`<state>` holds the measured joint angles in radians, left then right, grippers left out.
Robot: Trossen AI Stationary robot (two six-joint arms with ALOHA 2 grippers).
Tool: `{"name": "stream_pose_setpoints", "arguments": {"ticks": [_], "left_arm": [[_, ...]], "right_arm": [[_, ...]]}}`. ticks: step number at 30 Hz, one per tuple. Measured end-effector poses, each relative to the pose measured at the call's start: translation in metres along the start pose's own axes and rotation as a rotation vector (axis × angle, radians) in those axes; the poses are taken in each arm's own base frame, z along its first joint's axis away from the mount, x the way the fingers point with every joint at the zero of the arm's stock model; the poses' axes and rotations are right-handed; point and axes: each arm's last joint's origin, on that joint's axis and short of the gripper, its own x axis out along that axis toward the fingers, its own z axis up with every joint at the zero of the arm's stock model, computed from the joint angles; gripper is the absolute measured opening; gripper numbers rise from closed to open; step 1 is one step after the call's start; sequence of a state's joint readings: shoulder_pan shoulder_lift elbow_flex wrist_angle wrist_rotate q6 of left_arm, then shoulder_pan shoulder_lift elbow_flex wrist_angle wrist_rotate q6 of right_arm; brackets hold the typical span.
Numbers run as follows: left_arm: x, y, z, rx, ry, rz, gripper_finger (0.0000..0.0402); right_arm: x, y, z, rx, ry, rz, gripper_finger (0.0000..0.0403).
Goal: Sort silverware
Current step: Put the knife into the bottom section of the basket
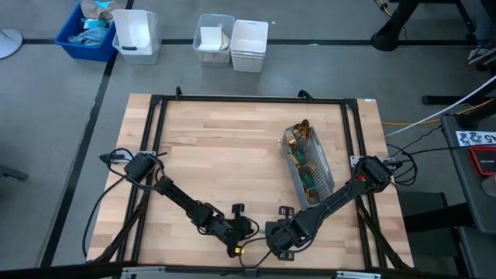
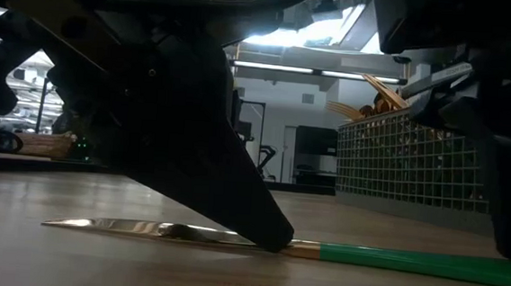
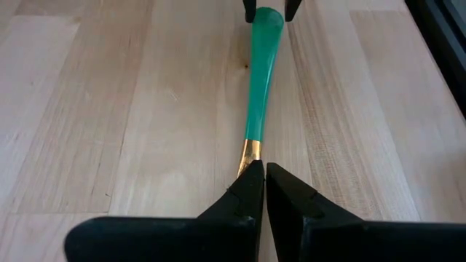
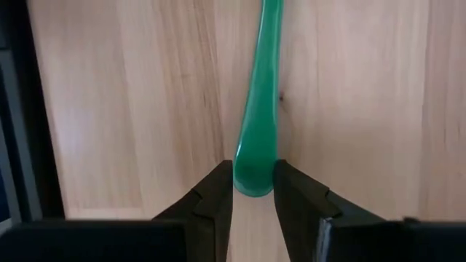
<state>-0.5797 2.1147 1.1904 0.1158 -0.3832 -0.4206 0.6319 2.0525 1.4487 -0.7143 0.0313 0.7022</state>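
One piece of silverware, a knife with a gold blade [image 2: 141, 229] and a slim green handle [image 3: 261, 80], lies flat on the wooden table near its front edge. My left gripper [image 3: 263, 169] is shut, its tips down on the knife's gold neck. My right gripper [image 4: 253, 171] stands over the handle's free end, part open around it. In the high view the two grippers [image 1: 246, 246] [image 1: 273, 240] meet at the front middle. More silverware [image 1: 298, 136] stands in the grey mesh caddy [image 1: 310, 167]. My left gripper presses its shut fingertips [image 2: 267, 236] down on the knife's gold neck [image 3: 251, 151], where blade meets handle. It comes slanting down from the table's left. The knife lies flat on the table. My right gripper has the rounded free end of the green handle [image 4: 255, 156] between its two fingers, one on each side. The fingers point down from above and lie across the handle. The handle rests on the table.
The caddy lies on the right half of the table, behind my right arm. A black frame [image 1: 248, 99] runs round the table top. White and blue bins [image 1: 232, 43] stand on the floor beyond the far edge. Bare wood lies to the left and centre.
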Motion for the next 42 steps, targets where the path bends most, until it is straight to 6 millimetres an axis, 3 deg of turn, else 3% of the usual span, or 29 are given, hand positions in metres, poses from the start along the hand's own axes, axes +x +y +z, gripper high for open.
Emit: {"name": "stream_pose_setpoints", "arguments": {"ticks": [34, 42], "left_arm": [[0.000, 0.000, -0.001, -0.002, 0.002, 0.000, 0.0010], [0.000, 0.000, -0.001, -0.002, 0.002, -0.001, 0.0010]], "right_arm": [[0.011, -0.004, -0.001, 0.082, 0.006, 0.094, 0.0100], [0.011, -0.004, 0.000, 0.092, 0.018, 0.121, 0.0155]]}}
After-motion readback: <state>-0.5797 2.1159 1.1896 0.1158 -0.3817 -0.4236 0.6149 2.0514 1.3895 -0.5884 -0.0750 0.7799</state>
